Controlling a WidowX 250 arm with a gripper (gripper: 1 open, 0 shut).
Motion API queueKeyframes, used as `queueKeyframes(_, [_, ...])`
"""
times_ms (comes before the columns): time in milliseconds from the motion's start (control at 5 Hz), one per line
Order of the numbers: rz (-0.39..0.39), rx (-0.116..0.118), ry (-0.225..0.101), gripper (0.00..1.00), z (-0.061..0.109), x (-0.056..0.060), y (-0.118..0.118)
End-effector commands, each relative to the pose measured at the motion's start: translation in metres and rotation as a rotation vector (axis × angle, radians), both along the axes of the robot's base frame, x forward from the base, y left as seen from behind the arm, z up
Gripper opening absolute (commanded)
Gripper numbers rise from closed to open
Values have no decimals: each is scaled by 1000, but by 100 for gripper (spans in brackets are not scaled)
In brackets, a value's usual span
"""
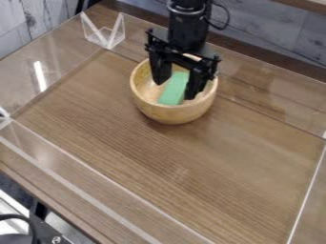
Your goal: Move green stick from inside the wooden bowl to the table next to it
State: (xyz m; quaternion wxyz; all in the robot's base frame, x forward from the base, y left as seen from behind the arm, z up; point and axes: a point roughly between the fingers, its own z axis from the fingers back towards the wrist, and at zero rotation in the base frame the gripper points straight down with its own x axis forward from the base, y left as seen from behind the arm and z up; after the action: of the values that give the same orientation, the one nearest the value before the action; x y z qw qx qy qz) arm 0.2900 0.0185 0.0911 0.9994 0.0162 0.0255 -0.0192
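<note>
The green stick (173, 90) lies tilted inside the wooden bowl (170, 107), which sits at the far middle of the table (152, 162). My gripper (180, 89) hangs straight down into the bowl, open, one finger on each side of the stick. The fingers (160, 72) straddle the bar without visibly pressing on it. Part of the stick is hidden behind the right finger.
Low clear acrylic walls (51, 71) edge the tabletop. A clear folded acrylic piece (102, 31) stands at the back left. Bare wood-grain surface lies in front of and beside the bowl.
</note>
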Motion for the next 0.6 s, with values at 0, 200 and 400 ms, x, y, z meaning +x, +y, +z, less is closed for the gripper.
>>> queueKeyframes(0, [7, 10, -36, 100, 5, 4, 7])
queueKeyframes(200, [8, 14, -39, 100, 1, 4, 9])
queueKeyframes(400, [10, 17, -40, 100, -3, 5, 9])
